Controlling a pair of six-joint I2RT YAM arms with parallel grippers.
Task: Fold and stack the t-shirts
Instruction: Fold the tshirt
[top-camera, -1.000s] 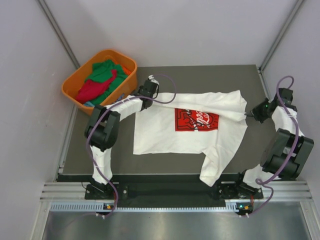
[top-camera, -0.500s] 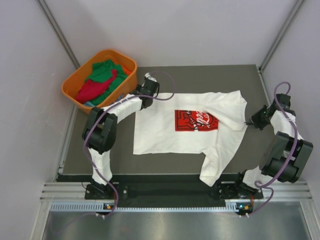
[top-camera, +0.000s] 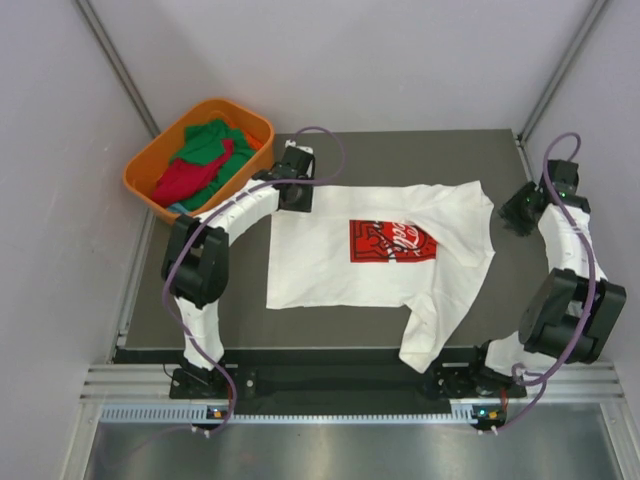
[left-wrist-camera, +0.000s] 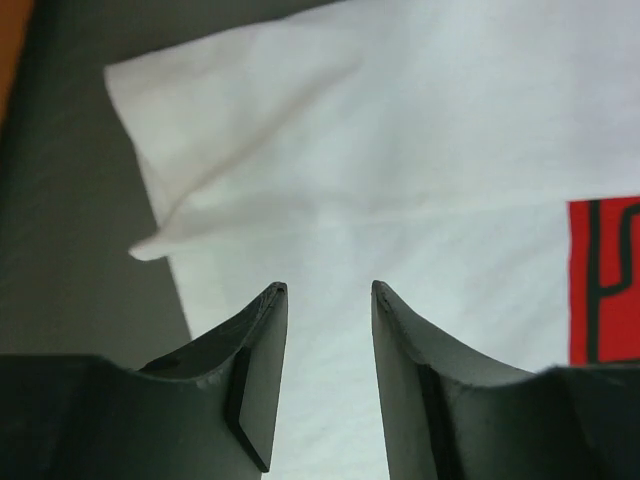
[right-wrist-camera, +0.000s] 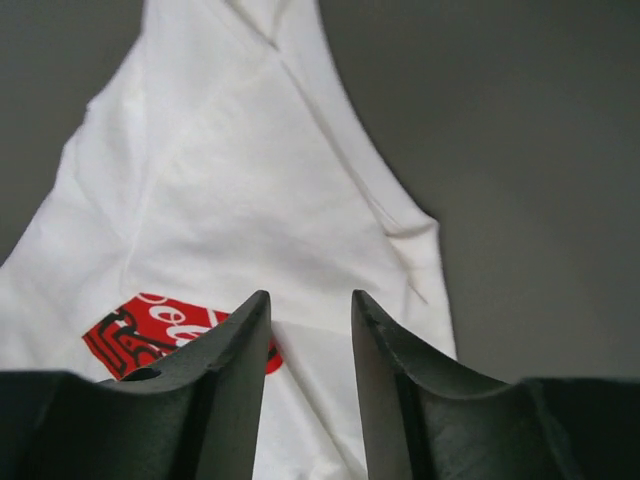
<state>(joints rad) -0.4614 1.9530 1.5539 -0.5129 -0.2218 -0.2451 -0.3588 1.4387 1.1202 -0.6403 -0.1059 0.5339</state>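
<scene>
A white t-shirt (top-camera: 340, 265) with a red chest print (top-camera: 393, 241) lies spread on the dark table. One lower corner hangs over the front edge (top-camera: 422, 352). My left gripper (top-camera: 298, 198) is open and empty over the shirt's far left corner; in the left wrist view (left-wrist-camera: 325, 290) white cloth (left-wrist-camera: 400, 150) lies under the jaws. My right gripper (top-camera: 517, 214) is open and empty just right of the shirt's far right corner; its wrist view (right-wrist-camera: 310, 295) shows the shirt (right-wrist-camera: 230, 180) and the print (right-wrist-camera: 130, 335). A green shirt (top-camera: 210, 143) and a red shirt (top-camera: 188, 180) lie bunched in the basket.
The orange plastic basket (top-camera: 146, 160) stands off the table's far left corner, close to my left arm. Grey walls close in on both sides and at the back. Bare dark table (top-camera: 420, 155) shows beyond the shirt.
My right gripper has drawn back from the shirt's right edge, toward the far right. The shirt's right side now lies flatter. My left gripper has shifted slightly toward the right.
</scene>
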